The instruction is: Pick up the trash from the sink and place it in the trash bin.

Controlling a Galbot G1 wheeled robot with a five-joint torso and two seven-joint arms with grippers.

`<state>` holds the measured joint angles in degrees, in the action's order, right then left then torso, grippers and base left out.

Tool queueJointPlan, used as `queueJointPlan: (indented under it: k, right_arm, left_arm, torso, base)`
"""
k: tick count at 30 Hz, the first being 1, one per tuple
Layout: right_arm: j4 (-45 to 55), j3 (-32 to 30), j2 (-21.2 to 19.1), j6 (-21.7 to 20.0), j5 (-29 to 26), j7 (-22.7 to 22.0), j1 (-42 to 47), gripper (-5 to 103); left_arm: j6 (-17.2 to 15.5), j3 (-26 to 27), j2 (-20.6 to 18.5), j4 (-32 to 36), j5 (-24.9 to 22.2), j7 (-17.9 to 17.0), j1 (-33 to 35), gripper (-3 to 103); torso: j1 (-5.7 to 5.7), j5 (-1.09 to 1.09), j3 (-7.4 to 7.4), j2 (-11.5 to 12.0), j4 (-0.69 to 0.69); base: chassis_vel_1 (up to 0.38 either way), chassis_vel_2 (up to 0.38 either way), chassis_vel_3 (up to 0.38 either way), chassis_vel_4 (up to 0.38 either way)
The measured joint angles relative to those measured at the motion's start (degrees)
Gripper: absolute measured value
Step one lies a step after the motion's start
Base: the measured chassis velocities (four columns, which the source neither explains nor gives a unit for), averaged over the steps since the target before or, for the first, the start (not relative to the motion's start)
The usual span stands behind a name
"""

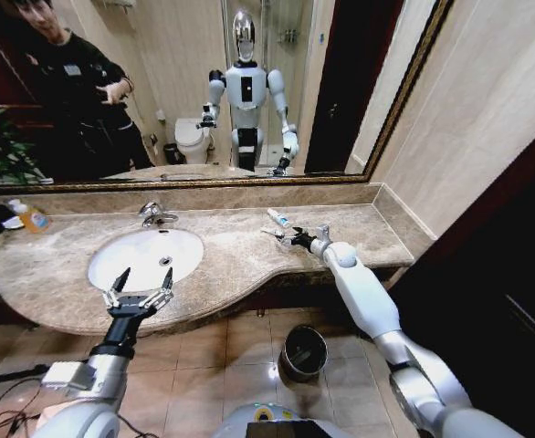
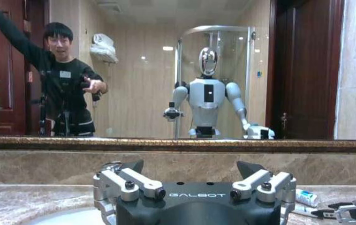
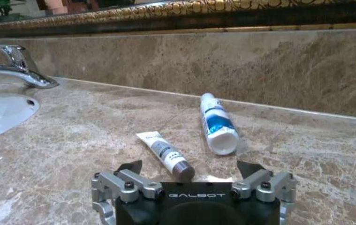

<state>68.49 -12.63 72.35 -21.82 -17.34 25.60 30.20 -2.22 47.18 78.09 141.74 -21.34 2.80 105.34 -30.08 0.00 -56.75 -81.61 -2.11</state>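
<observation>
The trash here is two little tubes lying on the marble counter right of the sink point(image 1: 112, 260). One is a white tube with blue print point(image 3: 217, 124) point(image 1: 279, 219). The other is a smaller white tube with a dark end point(image 3: 165, 154). My right gripper point(image 1: 288, 240) point(image 3: 190, 168) is open and low over the counter, the small tube's dark end just ahead between its fingers. My left gripper point(image 1: 146, 274) point(image 2: 190, 166) hangs open over the basin's front edge, holding nothing. The trash bin point(image 1: 304, 351) stands on the floor below the counter.
A chrome tap point(image 1: 156, 215) stands behind the basin, and an orange-liquid soap bottle point(image 1: 30, 217) sits at the counter's far left. A large mirror point(image 1: 204, 91) runs along the wall behind. A dark door lies to the right.
</observation>
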Motion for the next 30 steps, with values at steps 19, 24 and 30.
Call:
queueJointPlan:
  k: [19,24,30]
  right_arm:
    - [0.08,-0.37,-0.17,0.38,0.07,-0.36,1.08,40]
    - [0.89,-0.37,-0.28,0.38,0.07,-0.83,1.52,24]
    - [2.07,-0.30,-0.23,0.37,0.02,-1.72,1.93,1]
  left_arm:
    - [0.00,0.00,0.00,0.00,0.00,0.00,0.00,100]
    - [0.00,0.00,0.00,0.00,0.00,0.00,0.00,100]
    - [0.00,0.00,0.00,0.00,0.00,0.00,0.00,100]
  torso:
    - [0.00,0.00,0.00,0.00,0.00]
    - [0.00,0.00,0.00,0.00,0.00]
    - [0.00,0.01,0.00,0.00,0.00]
  base:
    - [0.000,0.000,0.000,0.000]
    - [0.000,0.000,0.000,0.000]
    - [0.000,0.000,0.000,0.000]
